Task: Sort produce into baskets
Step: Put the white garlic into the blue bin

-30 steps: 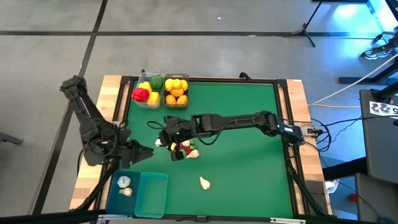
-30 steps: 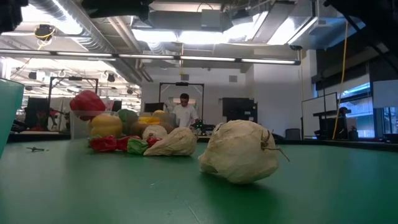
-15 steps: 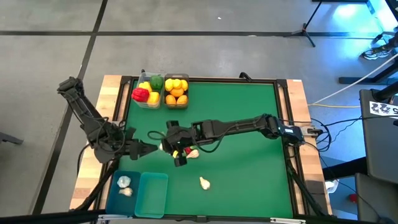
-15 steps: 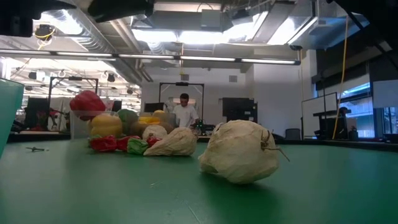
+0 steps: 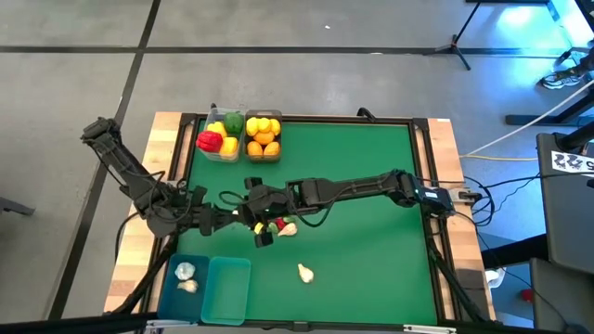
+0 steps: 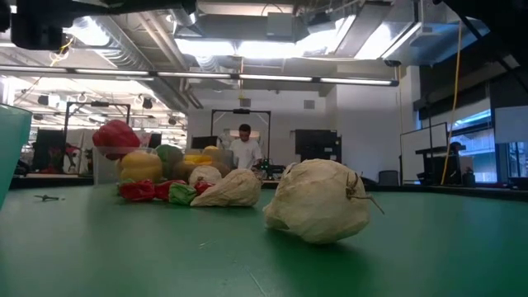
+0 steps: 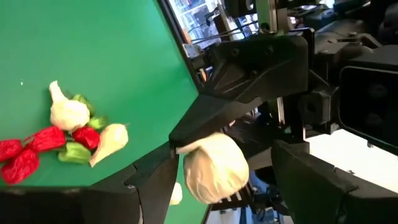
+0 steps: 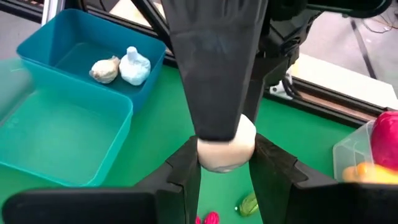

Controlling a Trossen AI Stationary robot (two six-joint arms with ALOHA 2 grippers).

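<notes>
The green felt-like surface point(image 5: 371, 260) is lying under bright office ceiling lights. The right hand point(image 8: 225, 163) is pinching a white, papery garlic bulb point(image 8: 225, 147) above the surface middle, while the left hand point(image 7: 219, 186), fingers spread, is closing in around the same bulb. Just beside them red and green chilies point(image 5: 275, 224) and two more garlic pieces are lying scattered. Two teal baskets point(image 8: 68, 118) are sitting at the near-left edge, one holding two garlic bulbs point(image 8: 121, 67). Clear baskets point(image 5: 243, 139) of peppers and citrus are standing at the far edge.

Grey concrete floor point(image 5: 278, 28), bright ceiling lights point(image 6: 272, 45), distant person point(image 6: 245, 148) beyond.
</notes>
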